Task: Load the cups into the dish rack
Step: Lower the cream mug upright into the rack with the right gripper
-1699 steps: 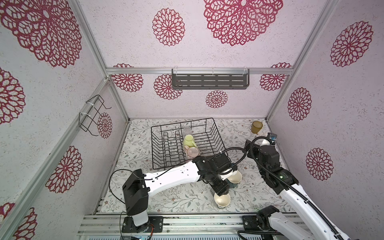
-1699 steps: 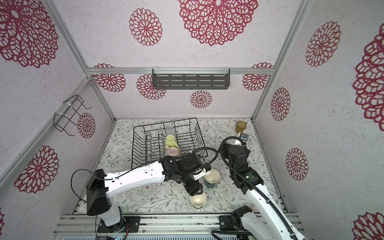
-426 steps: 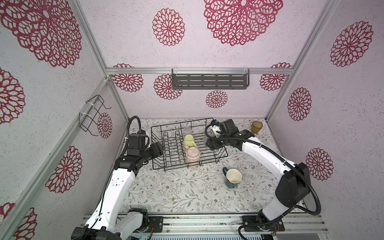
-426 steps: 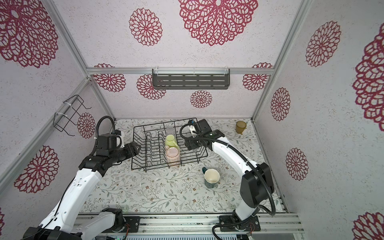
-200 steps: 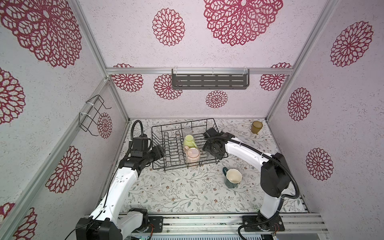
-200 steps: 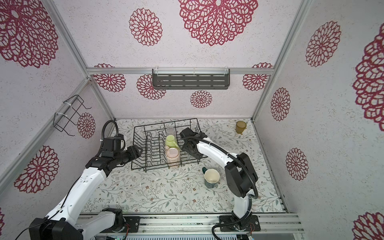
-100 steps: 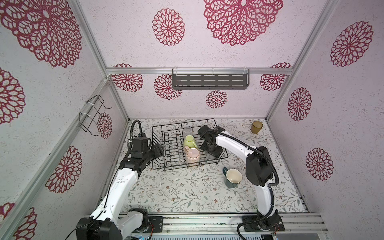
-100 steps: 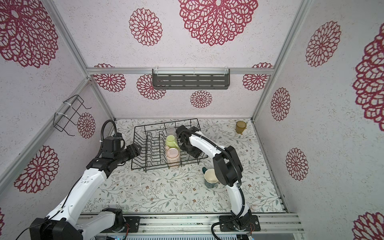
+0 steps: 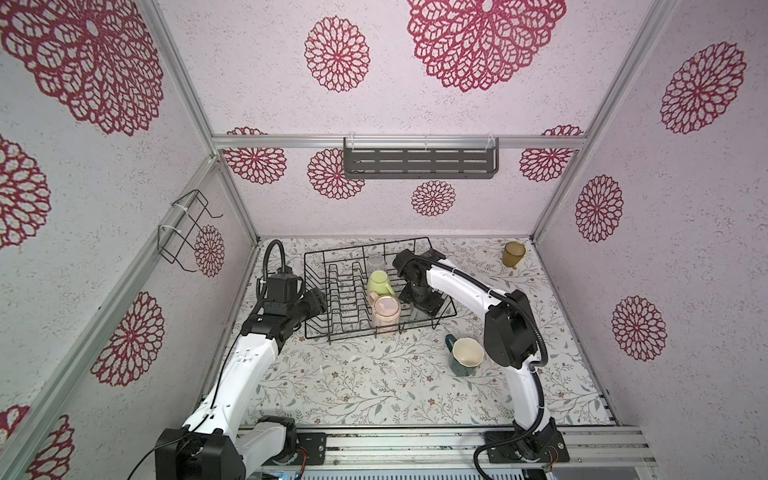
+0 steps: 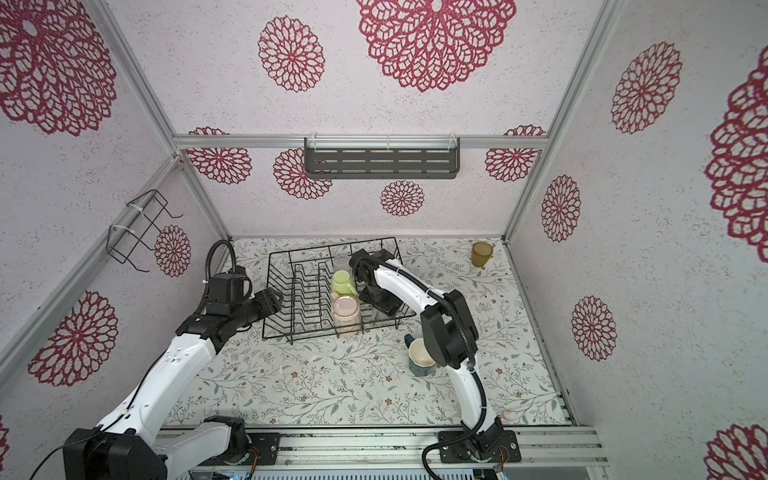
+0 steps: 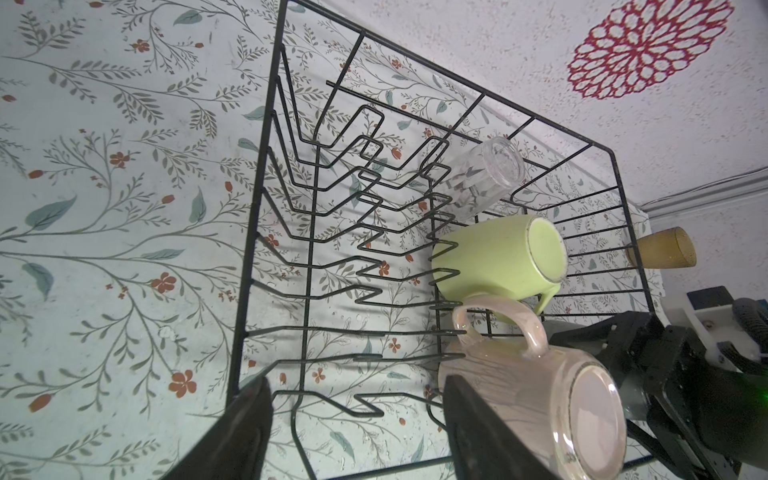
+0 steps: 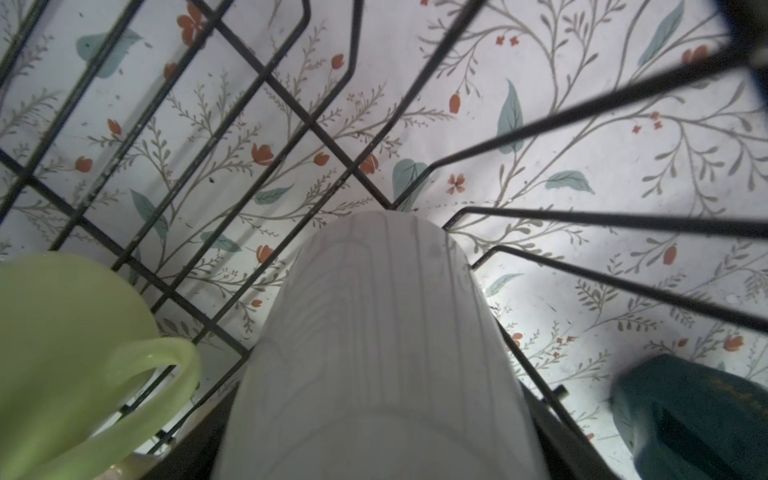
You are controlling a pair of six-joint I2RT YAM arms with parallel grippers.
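Observation:
The black wire dish rack [image 9: 365,244] [image 10: 332,246] stands at the back middle of the table. Inside it a clear glass [image 9: 375,262], a yellow-green mug [image 9: 379,282] and a pale pink cup [image 9: 385,309] stand bottom up in a row. My right gripper [image 9: 420,300] [image 12: 382,436] reaches down into the rack's right part, shut on the grey mug [image 12: 386,332]. On the table, a teal mug [image 9: 465,356] stands upright in front of the rack and an amber tumbler [image 9: 513,254] at the back right corner. My left gripper [image 9: 319,300] [image 11: 357,399] is open at the rack's left end.
A grey slotted shelf [image 9: 419,164] hangs on the back wall and a small bent wire holder [image 9: 185,232] on the left wall. My right arm's elbow [image 9: 509,332] stands just right of the teal mug. Zigzag divider prongs [image 11: 365,199] fill the rack's left half.
My right arm's elbow has swung forward towards the teal mug, while its gripper has come down into the rack's right part with the grey mug. The left arm has swung back to the rack's left end.

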